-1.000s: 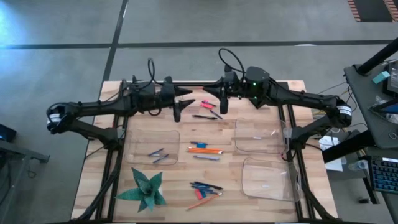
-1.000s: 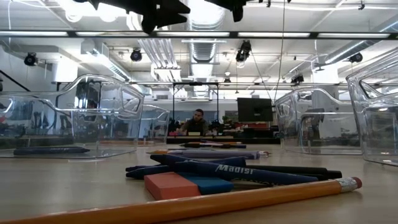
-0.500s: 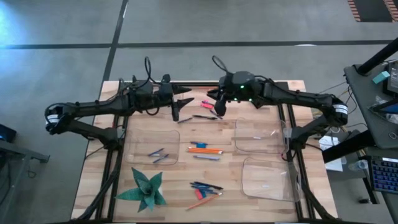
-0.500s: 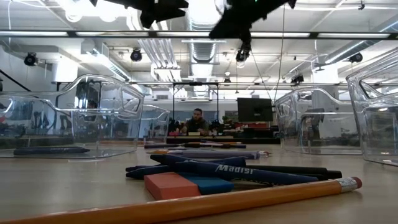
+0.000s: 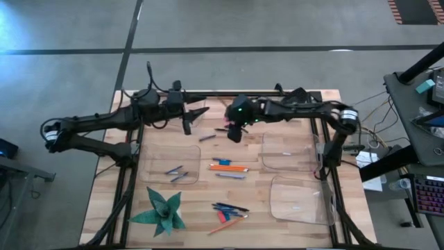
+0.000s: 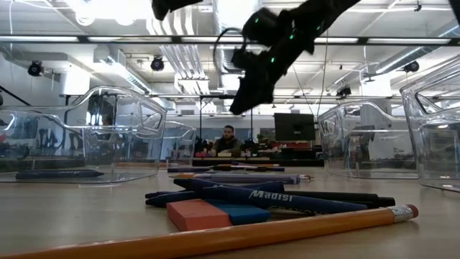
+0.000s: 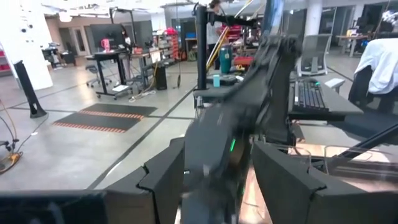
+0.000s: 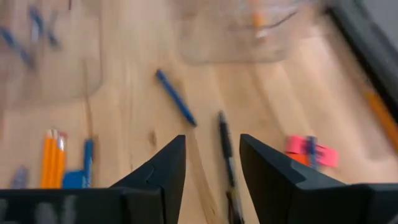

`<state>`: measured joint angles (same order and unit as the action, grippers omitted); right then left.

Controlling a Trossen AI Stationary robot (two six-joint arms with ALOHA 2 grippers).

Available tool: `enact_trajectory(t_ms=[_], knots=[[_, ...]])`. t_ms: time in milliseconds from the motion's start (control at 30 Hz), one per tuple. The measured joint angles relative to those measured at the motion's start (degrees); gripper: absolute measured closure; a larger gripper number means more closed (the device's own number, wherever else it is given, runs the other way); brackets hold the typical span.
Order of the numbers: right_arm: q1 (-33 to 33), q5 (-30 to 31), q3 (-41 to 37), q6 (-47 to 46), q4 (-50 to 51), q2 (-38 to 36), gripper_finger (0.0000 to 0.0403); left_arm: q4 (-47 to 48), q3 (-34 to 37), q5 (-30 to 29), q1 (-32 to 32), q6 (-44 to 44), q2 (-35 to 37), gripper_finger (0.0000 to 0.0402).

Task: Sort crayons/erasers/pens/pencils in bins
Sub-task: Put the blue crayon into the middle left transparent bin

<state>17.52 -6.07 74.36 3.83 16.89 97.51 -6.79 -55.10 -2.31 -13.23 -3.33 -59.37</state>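
My right gripper [image 5: 234, 133] [image 8: 213, 140] hangs open over the far middle of the table, slanting down, with nothing between its fingers. Below it on the wood lie a black pen [image 8: 226, 146], a blue pen [image 8: 176, 96] [image 5: 207, 137] and a pink eraser [image 8: 308, 152]. Orange pencils [image 5: 229, 167] [image 8: 51, 155] lie flat mid-table beside a blue eraser [image 8: 74, 178]. Crayons [image 5: 175, 172] rest in the left bin [image 5: 154, 154]. My left gripper [image 5: 189, 123] [image 7: 217, 152] waits open and level, high at the far left.
Two clear bins [image 5: 288, 139] [image 5: 298, 186] stand at the right. A green leafy plant [image 5: 161, 212] sits at the near left. A near pile holds pens [image 6: 266, 196], an eraser [image 6: 198, 214] and a pencil [image 6: 215, 234]. A person sits in the room behind.
My right gripper has dropped from high over the far edge toward the table, moving toward the near and left sides, and has tipped from level to slanting down. My left gripper has drawn back a little toward the table's left edge.
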Motion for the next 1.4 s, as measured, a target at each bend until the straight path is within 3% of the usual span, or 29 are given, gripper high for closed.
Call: enact_trajectory(t_ms=[133, 333, 733, 1167, 1400], knots=[[0.1, -1.1, 0.9, 2.9, -4.4, 5.7, 0.0263, 0.2, 0.1, 0.0, 0.3, 0.0, 1.7, 0.0226], [0.4, -9.1, 3.1, 4.4, -10.3, 13.2, 0.0279, 0.5, 0.2, 0.0, 0.8, 0.1, 3.4, 0.0226], [0.4, -9.4, 13.4, 6.0, -10.4, 26.2, 0.0306, 2.3, 0.2, -0.1, 1.0, 0.1, 3.3, 0.0226], [0.3, -9.4, 14.5, 6.4, -5.8, 27.3, 0.0379, 3.3, 0.2, -0.1, 1.0, 1.4, 3.3, 0.0226], [0.2, -9.8, 14.4, 6.4, 0.2, 25.4, 0.0387, 3.3, 0.2, -0.1, 1.0, 1.5, 3.3, 0.0226]])
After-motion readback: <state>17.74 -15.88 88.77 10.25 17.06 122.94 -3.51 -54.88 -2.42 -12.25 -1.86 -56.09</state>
